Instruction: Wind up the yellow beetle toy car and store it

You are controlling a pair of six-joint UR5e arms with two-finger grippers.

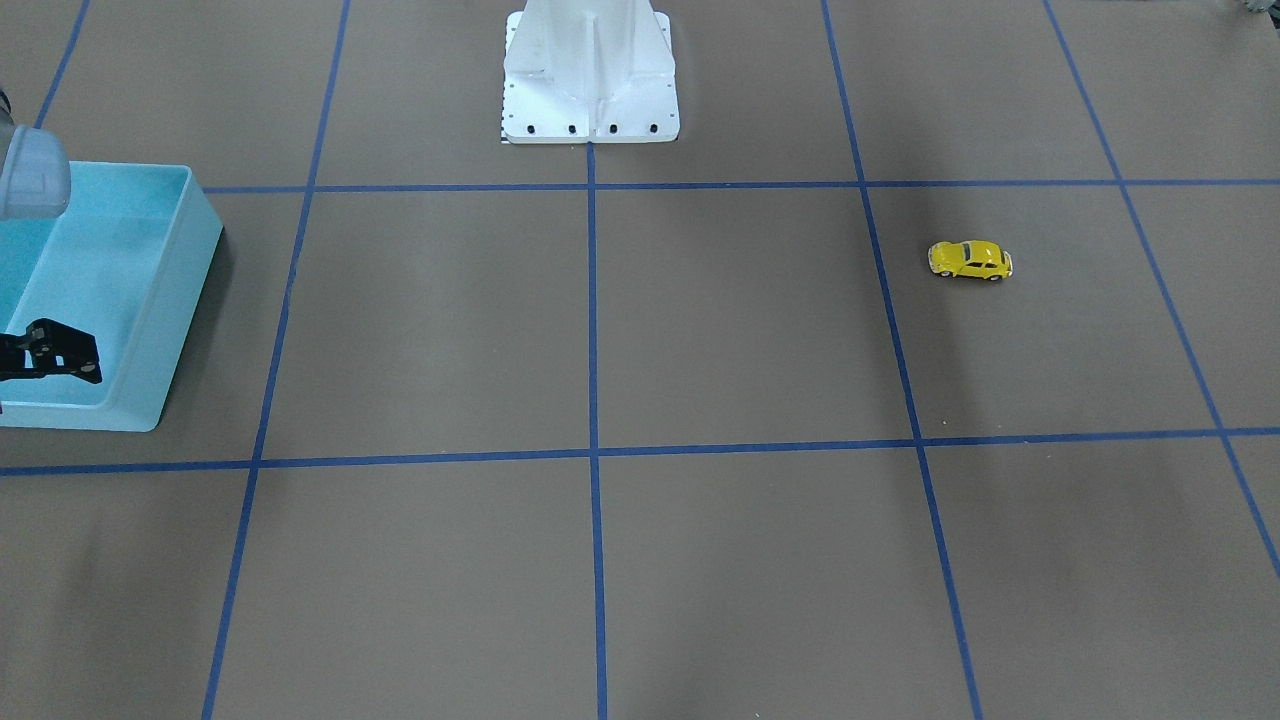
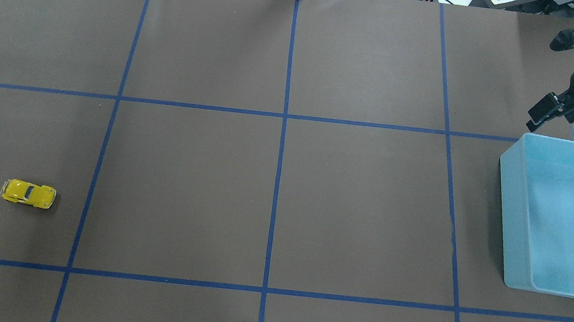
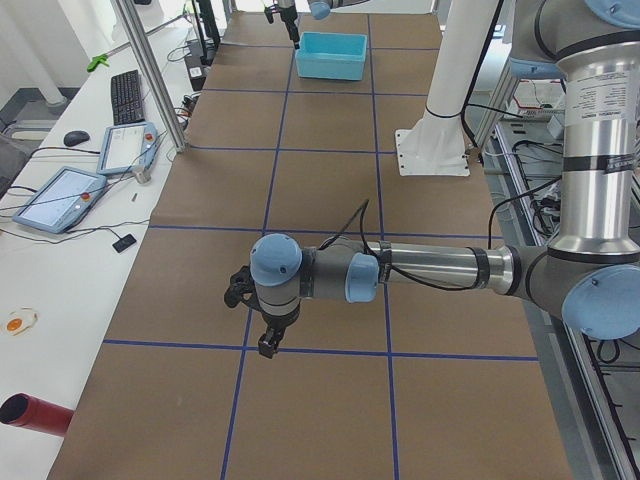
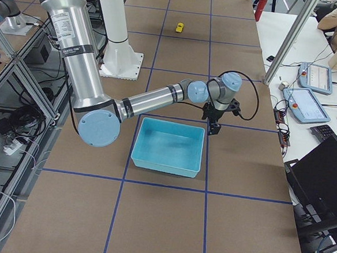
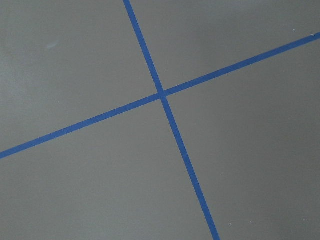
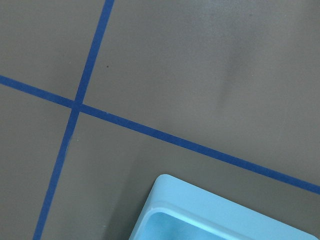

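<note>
The yellow beetle toy car (image 1: pixel 970 260) stands on its wheels on the brown table, on my left side (image 2: pixel 28 193); it shows small and far in the exterior right view (image 4: pixel 179 27). No gripper is near it. My right gripper (image 1: pixel 55 352) hangs at the far rim of the light blue bin (image 2: pixel 514 206), its fingers (image 2: pixel 542 112) look apart and hold nothing. My left gripper (image 3: pixel 266 342) shows only in the exterior left view, above the table; I cannot tell whether it is open. The wrist views show only table, tape and a bin corner (image 6: pixel 210 210).
Blue tape lines (image 2: pixel 277 181) divide the table into squares. The white robot base (image 1: pixel 590 90) stands at the table's near middle edge. The bin (image 4: pixel 166 164) holds nothing. Tablets and a keyboard lie on the side desk (image 3: pixel 125 95).
</note>
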